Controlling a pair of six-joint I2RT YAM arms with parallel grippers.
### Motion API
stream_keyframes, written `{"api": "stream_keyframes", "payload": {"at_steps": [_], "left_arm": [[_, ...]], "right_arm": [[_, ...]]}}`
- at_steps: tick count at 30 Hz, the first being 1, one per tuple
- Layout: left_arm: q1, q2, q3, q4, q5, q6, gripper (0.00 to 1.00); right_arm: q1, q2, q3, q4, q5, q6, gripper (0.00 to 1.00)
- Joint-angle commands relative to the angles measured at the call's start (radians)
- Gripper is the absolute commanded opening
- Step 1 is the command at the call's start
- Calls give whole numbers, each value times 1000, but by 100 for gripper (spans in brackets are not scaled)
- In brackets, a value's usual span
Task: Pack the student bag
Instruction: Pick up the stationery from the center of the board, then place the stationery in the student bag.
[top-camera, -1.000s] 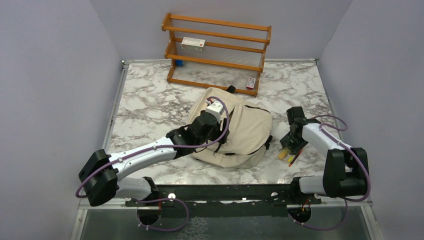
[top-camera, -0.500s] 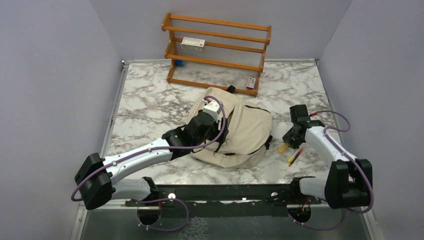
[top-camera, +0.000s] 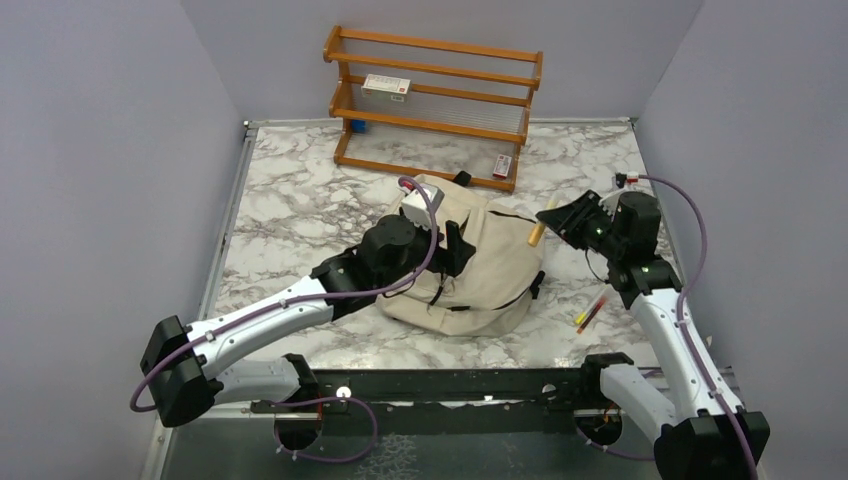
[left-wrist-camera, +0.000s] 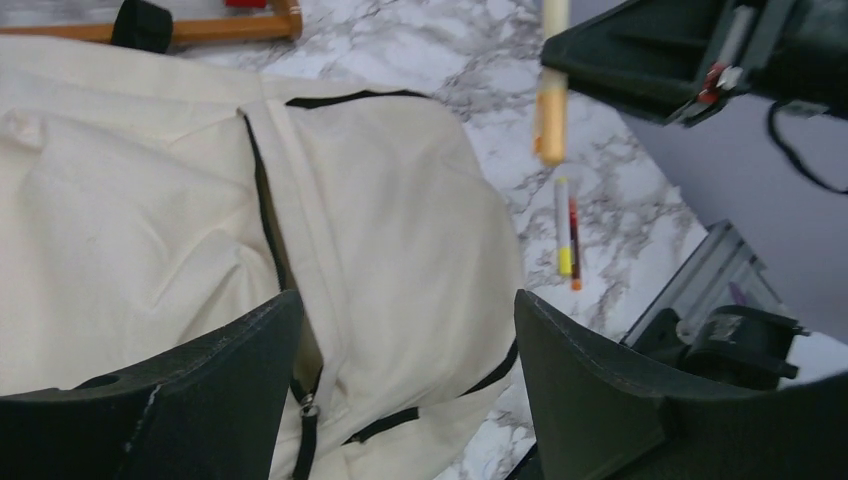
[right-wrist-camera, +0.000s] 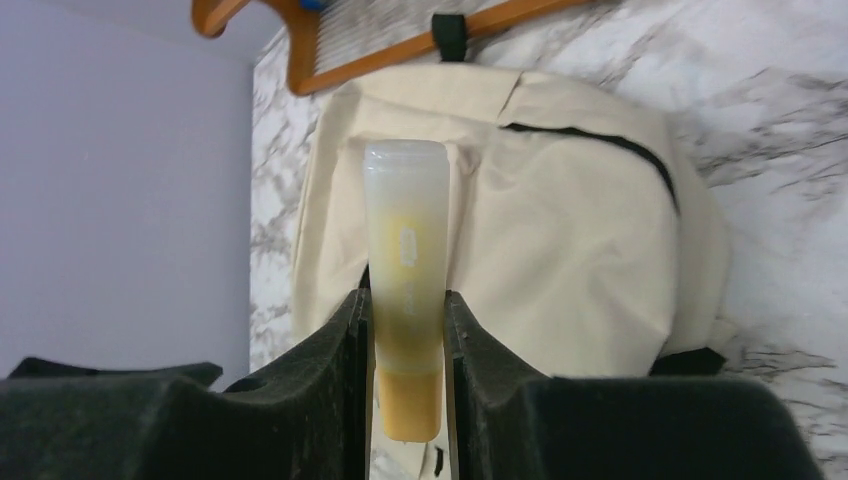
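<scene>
- Student bag (top-camera: 495, 262), of cream fabric with black straps, lies flat in the middle of the marble bench (top-camera: 300, 210). Its black top loop points to the far edge and it is just in front of the rack.
- Wooden rack (top-camera: 435, 105) stands at the far edge of the bench, along the back wall.
- Left gripper (left-wrist-camera: 405, 305) hovers over the left part of the bag. Its fingers are spread wide and nothing is between them.
- Right gripper (top-camera: 562, 216) is lifted above the bench, near the right side of the bag. Its fingers are pinching a tube.
- Translucent tube (right-wrist-camera: 405, 270) has yellowish content and an orange cap. The cap end sticks out toward the bag and the clear end sticks out the other way.
- White-and-red box (top-camera: 386, 87) rests on the middle shelf of the rack.
- Yellow highlighter (left-wrist-camera: 563, 228) and a red pen (left-wrist-camera: 575, 240) lie side by side on the bench, right of the bag and toward the near edge.
</scene>
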Motion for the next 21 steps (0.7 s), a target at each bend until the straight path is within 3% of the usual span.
{"api": "stream_keyframes", "payload": {"at_steps": [1, 9, 16, 21], "left_arm": [[-3, 5, 52, 123, 90, -41, 80], [-5, 76, 58, 177, 152, -80, 84], [-6, 154, 102, 176, 156, -80, 85], [-6, 193, 123, 171, 196, -78, 78]], "right_arm": [[34, -8, -34, 145, -194, 95, 1], [115, -24, -38, 156, -144, 216, 1], [304, 19, -4, 119, 31, 262, 1], [386, 48, 14, 135, 84, 268, 1]]}}
